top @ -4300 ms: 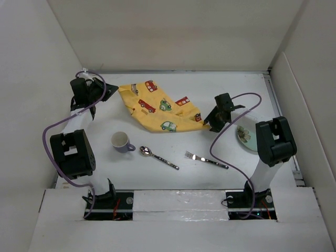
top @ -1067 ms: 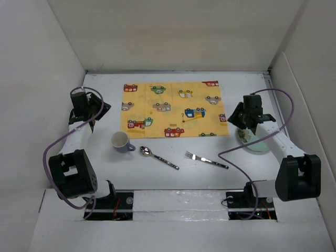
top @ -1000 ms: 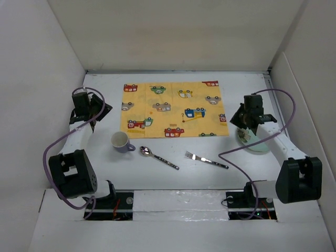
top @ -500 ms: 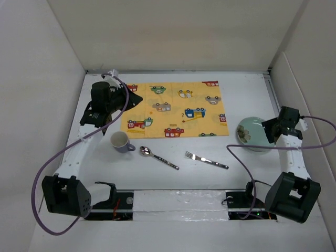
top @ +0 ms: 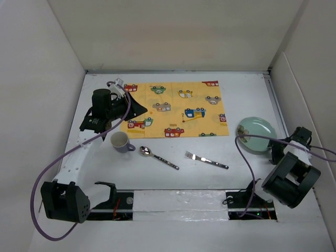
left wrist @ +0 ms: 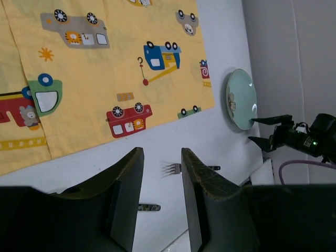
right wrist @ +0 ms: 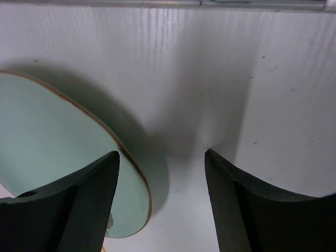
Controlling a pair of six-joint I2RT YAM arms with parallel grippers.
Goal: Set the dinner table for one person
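Observation:
The white dinner table (top: pixel 247 94) carries a yellow placemat (top: pixel 173 107) printed with cartoon cars, spread flat at the back. A pale green plate (top: pixel 255 134) lies to its right. In front lie a lilac mug (top: pixel 121 142), a spoon (top: pixel 157 157) and a fork (top: pixel 206 159). My left gripper (top: pixel 140 109) hovers over the placemat's left edge, open and empty. The left wrist view shows the placemat (left wrist: pixel 105 68), the plate (left wrist: pixel 240 100) and the fork (left wrist: pixel 170 168) past the left gripper (left wrist: pixel 161 157). My right gripper (right wrist: pixel 161 157) stands wide open beside the plate (right wrist: pixel 47 147), holding nothing.
White walls enclose the table on the left, back and right. The right arm's elbow (top: pixel 291 181) sits low near the front right corner, with its purple cable (top: pixel 241 157) looping over the table. The arm bases stand at the near edge.
The left arm swung from the table's left edge to over the placemat's left side. The right arm pulled back off the plate toward the front right, its jaws widening.

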